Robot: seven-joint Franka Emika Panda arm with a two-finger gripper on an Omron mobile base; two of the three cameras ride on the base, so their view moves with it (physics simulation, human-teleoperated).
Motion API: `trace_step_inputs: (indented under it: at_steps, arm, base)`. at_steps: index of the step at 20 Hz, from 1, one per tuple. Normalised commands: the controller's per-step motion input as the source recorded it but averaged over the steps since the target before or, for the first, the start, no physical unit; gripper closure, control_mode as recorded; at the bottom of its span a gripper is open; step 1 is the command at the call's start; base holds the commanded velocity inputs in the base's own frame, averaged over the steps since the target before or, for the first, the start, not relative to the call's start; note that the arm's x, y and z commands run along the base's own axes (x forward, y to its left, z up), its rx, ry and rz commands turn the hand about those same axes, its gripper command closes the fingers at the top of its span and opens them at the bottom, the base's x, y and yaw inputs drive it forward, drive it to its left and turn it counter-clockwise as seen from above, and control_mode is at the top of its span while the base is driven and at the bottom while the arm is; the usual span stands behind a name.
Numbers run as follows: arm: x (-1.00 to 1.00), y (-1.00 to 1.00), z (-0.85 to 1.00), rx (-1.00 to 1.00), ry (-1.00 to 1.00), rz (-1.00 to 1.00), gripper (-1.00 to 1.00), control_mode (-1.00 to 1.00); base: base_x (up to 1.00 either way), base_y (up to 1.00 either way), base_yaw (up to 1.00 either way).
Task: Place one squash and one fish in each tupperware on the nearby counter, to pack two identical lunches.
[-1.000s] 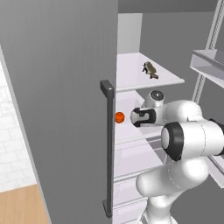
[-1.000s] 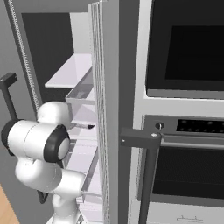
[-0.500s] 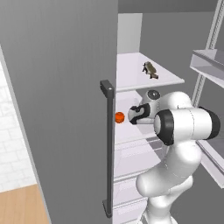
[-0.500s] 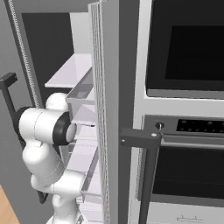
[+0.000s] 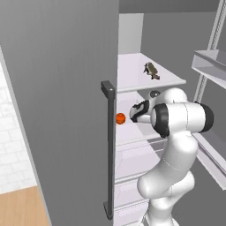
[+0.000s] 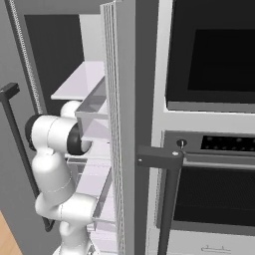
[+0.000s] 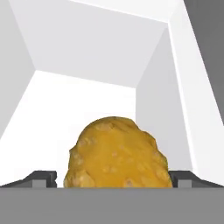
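Inside the fridge, the claw (image 7: 113, 177) gapes wide around the lumpy yellow-ochre squash (image 7: 116, 153); the next move looks like closing squarely on it.

Arm (image 5: 181, 121) has swung further into the open fridge over the last second: in the left base view the big dark-banded joint moved left and up, now just below the upper shelf (image 5: 145, 77). Claw (image 5: 133, 115) has advanced toward the orange-red squash (image 5: 120, 118), now just beside it. In the right base view the elbow shifted up and right, closer to the door bin (image 6: 94, 117).
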Motion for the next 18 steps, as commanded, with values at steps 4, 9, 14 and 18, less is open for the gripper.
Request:
trace_step_inputs:
  at_steps: [4,9,14,18]
  arm:
    - [0.0,0.0,-0.22,0.0,0.03,0.0,-1.0,-1.0]
    - [0.07,0.0,-0.01,0.0,0.0,0.0,-1.0,-1.0]
    - [0.0,0.0,-0.17,0.0,0.0,0.0,1.0,-1.0]
    - [0.0,0.0,-0.08,0.0,0.03,0.0,1.0,-1.0]
  base:
    - [0.0,0.0,0.0]
    - [0.0,0.0,0.0]
    - [0.0,0.0,0.0]
    - [0.0,0.0,0.0]
